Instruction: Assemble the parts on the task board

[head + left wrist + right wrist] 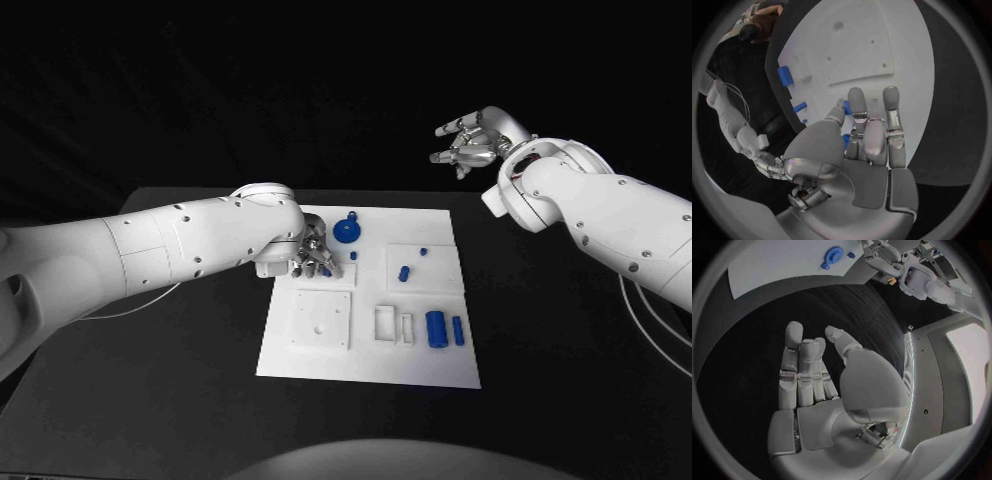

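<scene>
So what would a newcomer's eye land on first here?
Probably the white task board in the middle of the black table, with small blue parts on it, the round blue part near its far edge standing out. Next, the left hand down on the board's far left area, while the right hand is raised beyond the table, holding nothing.

White task board (pixel 325 360) flat mid-table; small blue parts (pixel 436 329) scattered on it.
</scene>
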